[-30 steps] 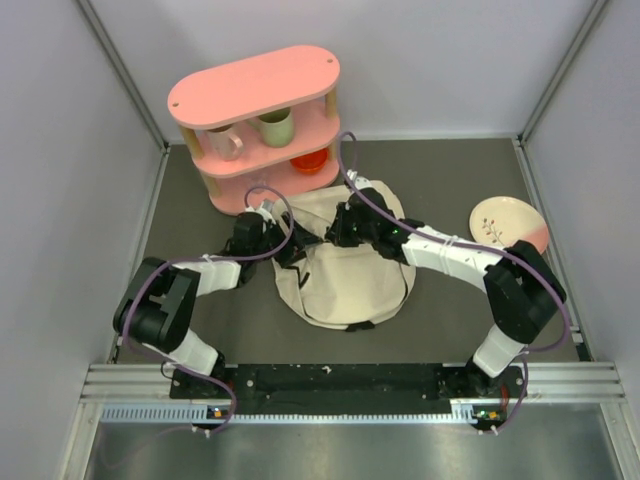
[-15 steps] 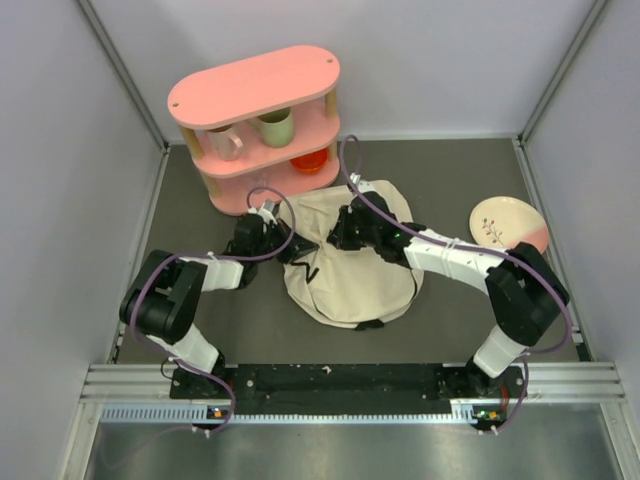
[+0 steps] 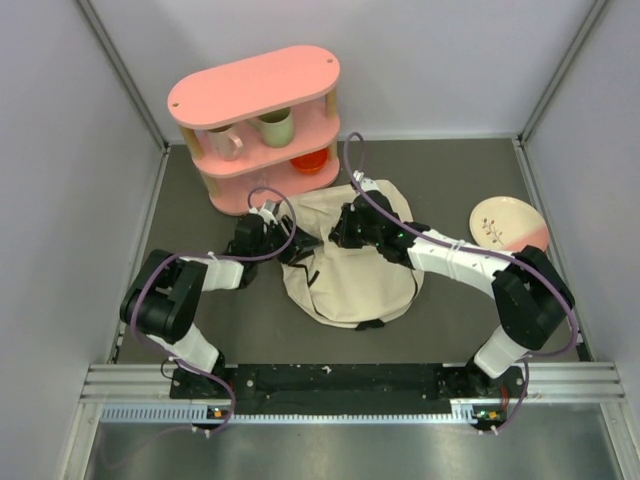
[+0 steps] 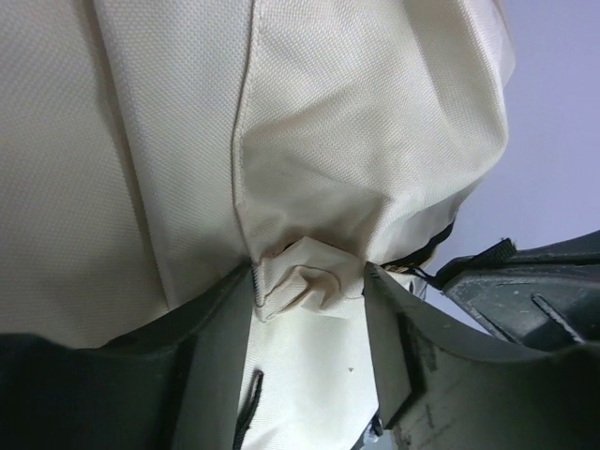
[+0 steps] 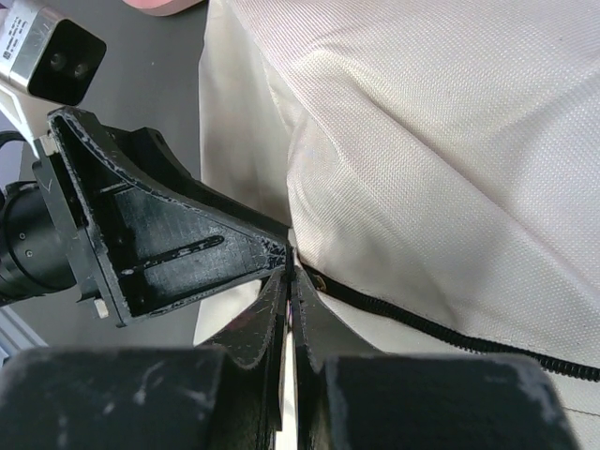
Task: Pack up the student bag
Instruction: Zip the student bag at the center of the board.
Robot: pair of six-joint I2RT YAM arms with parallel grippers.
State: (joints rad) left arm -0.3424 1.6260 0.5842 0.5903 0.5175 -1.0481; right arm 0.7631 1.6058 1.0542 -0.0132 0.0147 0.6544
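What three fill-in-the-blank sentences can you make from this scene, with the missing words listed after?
1. The left gripper is open around a bunched fold of the student bag's cream ____.
2. The right gripper has its fingers pressed together at the end of the bag's dark ____.
3. In the top view, the plate lies on the table to the ____ of the bag.

Missing words: fabric; zipper; right
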